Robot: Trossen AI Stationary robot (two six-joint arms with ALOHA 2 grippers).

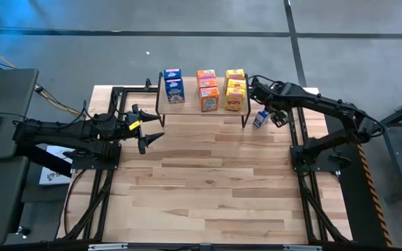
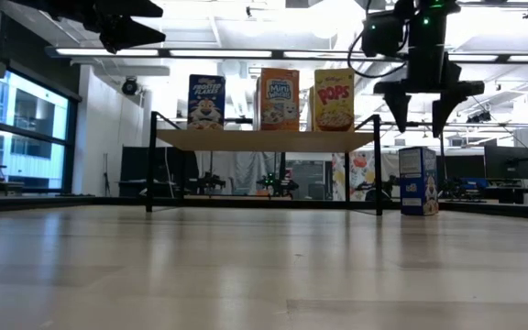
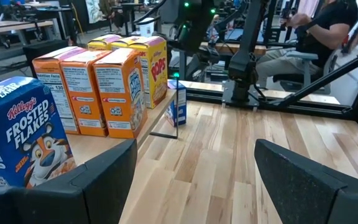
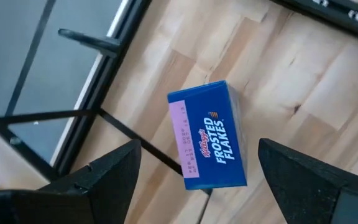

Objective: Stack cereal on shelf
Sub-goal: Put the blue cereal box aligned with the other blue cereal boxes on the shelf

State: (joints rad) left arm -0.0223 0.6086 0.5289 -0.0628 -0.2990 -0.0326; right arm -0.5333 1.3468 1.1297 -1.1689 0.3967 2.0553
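Overhead, right tool (image 2: 420,115) spread apart above blue cardboard cereal box (image 2: 417,181) standing on worktop (image 1: 215,181) just beside light-wood shelf (image 2: 264,139); left tool (image 1: 147,132) likewise apart.

Shelf (image 1: 202,110): low riser, light wood plank top on thin dark legs, at the table's far edge.
Blue boxes on shelf (image 1: 174,85): Frosted Flakes, upright, at the left end, one behind another.
Orange boxes (image 1: 208,89): upright, mid-shelf, in a front-to-back row.
Yellow boxes (image 1: 234,90): Pops, upright, at the right end.
Loose blue box (image 1: 260,118): Frosted Flakes, standing upright on the tabletop just beside the shelf's right legs.
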